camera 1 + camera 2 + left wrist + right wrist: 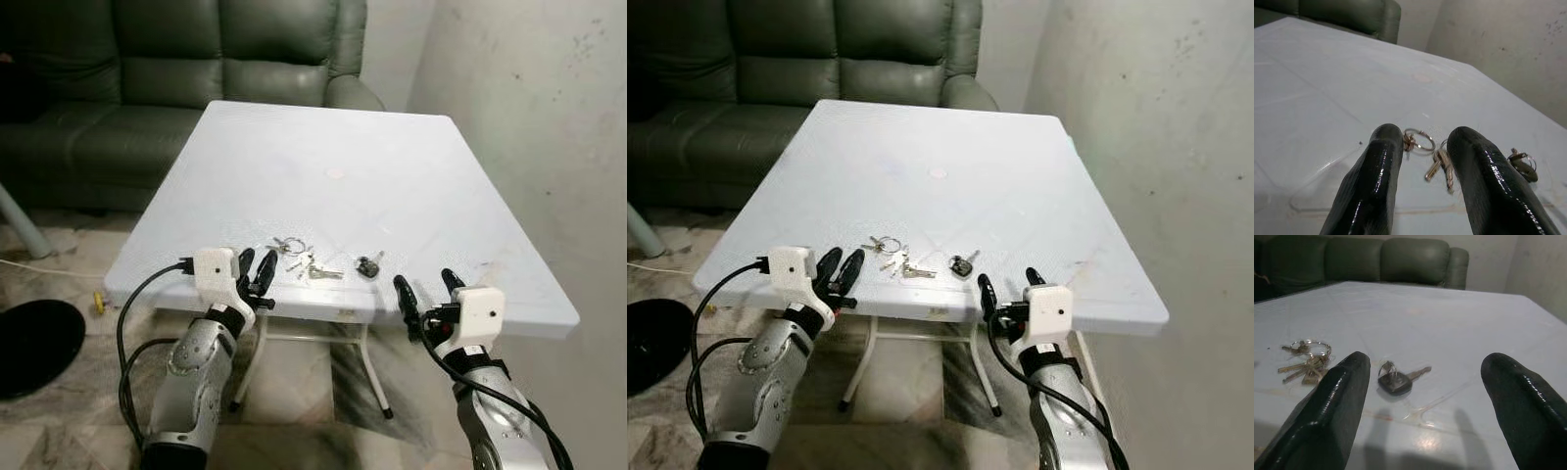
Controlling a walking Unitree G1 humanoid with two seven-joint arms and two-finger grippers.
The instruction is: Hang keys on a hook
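A bunch of silver keys on a ring (299,256) lies near the front edge of the white table (392,176). To its right lies a single key with a black head (368,265). My left gripper (258,271) hovers at the table's front edge just left of the bunch, fingers open; the ring and keys (1426,152) lie just beyond its fingertips. My right gripper (427,289) is held at the front edge right of the black-headed key (1396,380), fingers wide open and holding nothing.
A dark green sofa (176,88) stands behind the table. A pale wall (549,117) runs along the right. A black round object (34,343) lies on the tiled floor at left, with a white cable nearby.
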